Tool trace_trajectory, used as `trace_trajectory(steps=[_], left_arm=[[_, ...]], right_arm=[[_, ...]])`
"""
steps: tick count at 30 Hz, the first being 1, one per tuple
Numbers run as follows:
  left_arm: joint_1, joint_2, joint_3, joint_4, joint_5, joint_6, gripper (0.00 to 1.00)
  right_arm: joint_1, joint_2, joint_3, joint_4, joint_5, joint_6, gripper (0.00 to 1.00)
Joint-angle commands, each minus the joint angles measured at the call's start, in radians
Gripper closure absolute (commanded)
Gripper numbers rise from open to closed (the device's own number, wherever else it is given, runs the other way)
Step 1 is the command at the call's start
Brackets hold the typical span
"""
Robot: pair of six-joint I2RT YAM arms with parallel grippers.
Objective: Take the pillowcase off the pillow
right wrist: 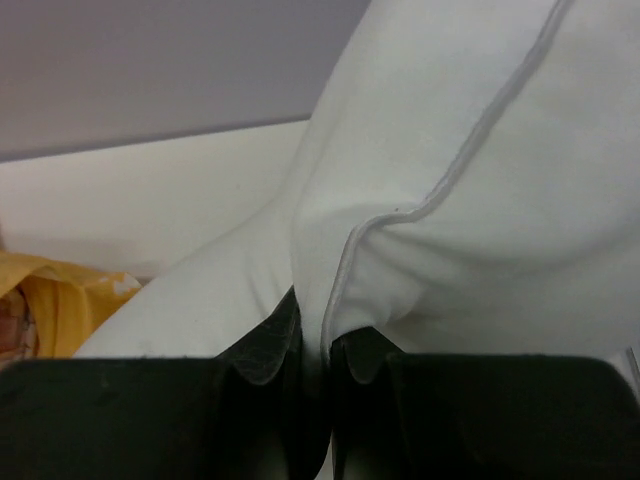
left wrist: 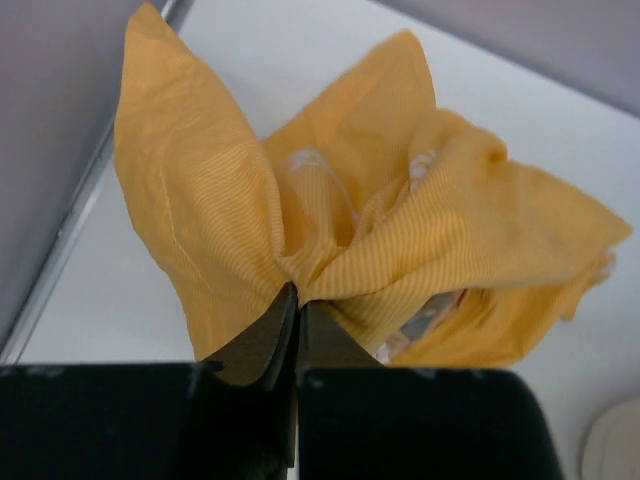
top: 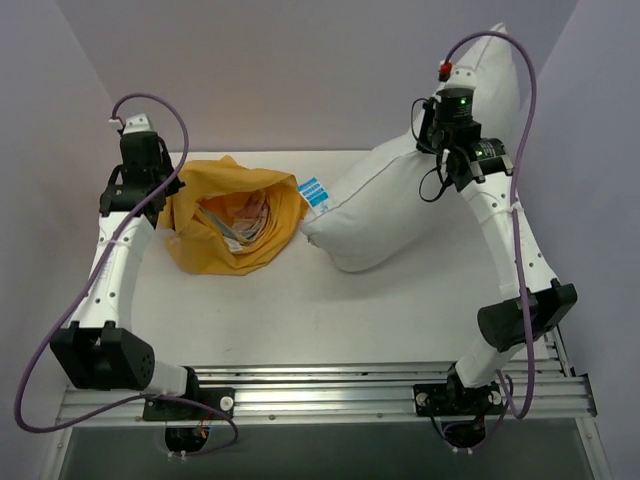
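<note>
Left gripper (left wrist: 297, 303) pinches the crumpled orange-yellow cloth pillowcase (top: 215, 180). Right gripper (right wrist: 316, 335) pinches the plump white fabric pillow (top: 390, 205) at its piped seam, pillow just beside the case.

The setting is a robotics laboratory test cell rather than a domestic room: a plain white surface (top: 400, 305) is boxed in on three sides by bare pale-lavender panels (top: 300, 70), forming an enclosed work bay. The left arm (top: 115, 265) and right arm (top: 510, 250) are bolted to a slotted aluminium rail (top: 330, 392) at the near edge, with purple cables (top: 150, 96) looped in the open (typical of a research rig). The pillow (top: 400, 200) and pillowcase (top: 215, 255) are the household articles on the surface.
</note>
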Motion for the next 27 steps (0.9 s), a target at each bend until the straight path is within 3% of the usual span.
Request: trace_trajectory(steps=[1,5,10,12,14,17,23,27], left_arm=[[-0.018,-0.136,-0.164,0.047,0.09,-0.053,0.97],[-0.105,-0.233,-0.391,0.082,0.147,-0.107,0.93],[-0.2,-0.305,-0.595,0.072,0.184,-0.161,0.88],[-0.207,-0.354,-0.632,0.047,0.171,-0.172,0.81],[-0.207,-0.397,-0.666,0.03,0.154,-0.17,0.75],[-0.205,-0.473,-0.65,-0.01,0.105,-0.152,0.6],[-0.204,-0.574,-0.581,-0.083,0.049,-0.113,0.36],[-0.202,-0.637,-0.571,-0.105,0.035,-0.106,0.31]], right_arm=[[0.01,-0.083,-0.155,0.232,-0.105,0.014,1.0],[0.012,-0.09,-0.379,0.35,-0.253,0.074,1.0],[0.02,-0.034,-0.554,0.425,-0.287,0.145,1.0],[0.02,-0.018,-0.598,0.425,-0.258,0.18,0.93],[0.014,-0.015,-0.614,0.415,-0.244,0.192,0.78],[0.014,-0.033,-0.623,0.382,-0.221,0.201,0.72],[-0.011,-0.187,-0.684,0.26,-0.029,0.23,0.64],[-0.104,-0.26,-0.776,0.185,-0.007,0.286,0.64]])
